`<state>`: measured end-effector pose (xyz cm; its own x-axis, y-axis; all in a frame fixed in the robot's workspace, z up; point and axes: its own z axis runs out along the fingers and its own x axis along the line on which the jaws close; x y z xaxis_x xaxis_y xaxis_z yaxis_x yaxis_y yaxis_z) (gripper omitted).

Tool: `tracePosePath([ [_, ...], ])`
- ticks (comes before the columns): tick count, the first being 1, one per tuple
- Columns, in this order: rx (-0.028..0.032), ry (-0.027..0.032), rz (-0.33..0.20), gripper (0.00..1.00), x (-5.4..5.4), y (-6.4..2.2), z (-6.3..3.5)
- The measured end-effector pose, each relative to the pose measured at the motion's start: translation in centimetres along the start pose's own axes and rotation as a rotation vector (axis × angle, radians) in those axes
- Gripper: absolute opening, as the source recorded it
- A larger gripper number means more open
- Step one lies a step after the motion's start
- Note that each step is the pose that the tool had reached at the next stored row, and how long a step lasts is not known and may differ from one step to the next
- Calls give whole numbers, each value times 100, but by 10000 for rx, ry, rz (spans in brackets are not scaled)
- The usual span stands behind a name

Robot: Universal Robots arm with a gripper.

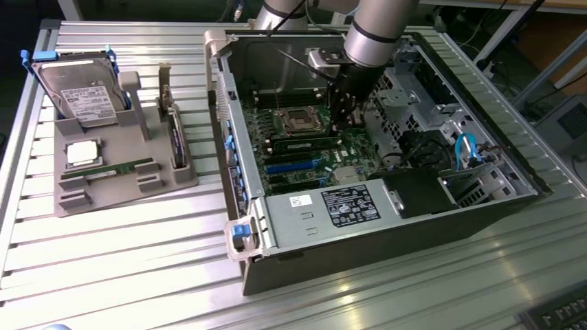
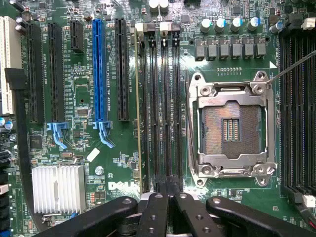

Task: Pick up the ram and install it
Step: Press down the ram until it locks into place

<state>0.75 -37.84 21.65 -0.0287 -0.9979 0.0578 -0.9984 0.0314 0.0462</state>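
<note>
My end effector [image 2: 168, 190] is inside the open PC case [image 1: 367, 240], low over the motherboard [image 2: 123, 163], fingers clenched together at the end of the memory slots [image 2: 165, 98] beside the empty CPU socket [image 2: 232, 128]. Nothing is pinched between them. One ram [image 1: 117, 169] stick lies flat in the grey holder [image 1: 101, 189] on the tabletop [image 1: 119, 261], at the exterior view's left, just below the square processor [image 1: 81, 152] and the upright hard drive [image 1: 84, 100].
</note>
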Motion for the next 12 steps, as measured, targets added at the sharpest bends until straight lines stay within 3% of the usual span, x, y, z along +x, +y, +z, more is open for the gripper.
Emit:
tracePosePath([
  [2,-30,7,-2,11,3,2,-51],
  [6,-27,1,-1,11,5,4,-95],
  [12,-16,0,0,11,7,26,-100],
])
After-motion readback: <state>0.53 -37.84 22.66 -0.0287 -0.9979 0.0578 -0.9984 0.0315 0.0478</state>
